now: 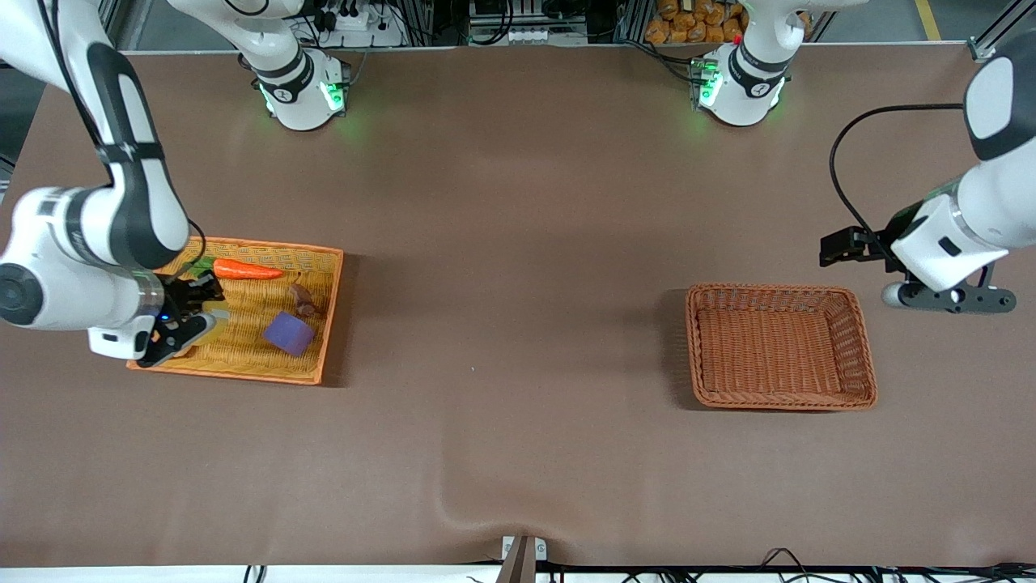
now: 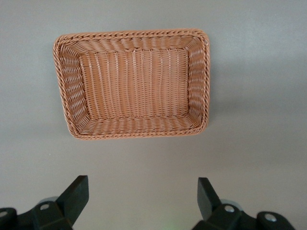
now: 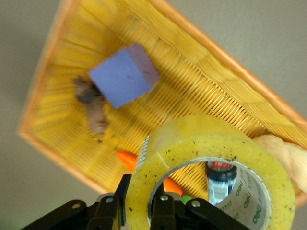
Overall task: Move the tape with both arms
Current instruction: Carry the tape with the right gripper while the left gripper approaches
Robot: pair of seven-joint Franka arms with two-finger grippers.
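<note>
So the brown table [image 1: 502, 324] is carrying two baskets: a shallow yellow wicker tray with an orange rim [image 1: 243, 372] at the right arm's end, and a brown woven rectangular basket [image 1: 862, 348] sitting bare at the left arm's end. The white right arm [image 1: 121, 210] is bending down over the yellow tray, and the right gripper [image 3: 144, 211] is sitting clamped on the roll of translucent yellowish tape [image 3: 192, 148], one finger inside the grey-white core and one outside the wall, right over the tray. The tape looks chunky and ring-shaped, with little dark specks on the yellow and some printing inside the core that's reading something like "deli", can't make out more. The white left arm [image 1: 979, 219] is waiting above the table beside the brown basket, and the left gripper [image 2: 141, 196] is hanging with its fingers spread wide apart, holding nothing. Also lying in the tray: an orange toy carrot [image 1: 247, 270], a purple-blue block [image 3: 122, 74], and a small brown lumpy thing [image 3: 91, 105] just beside it.
</note>
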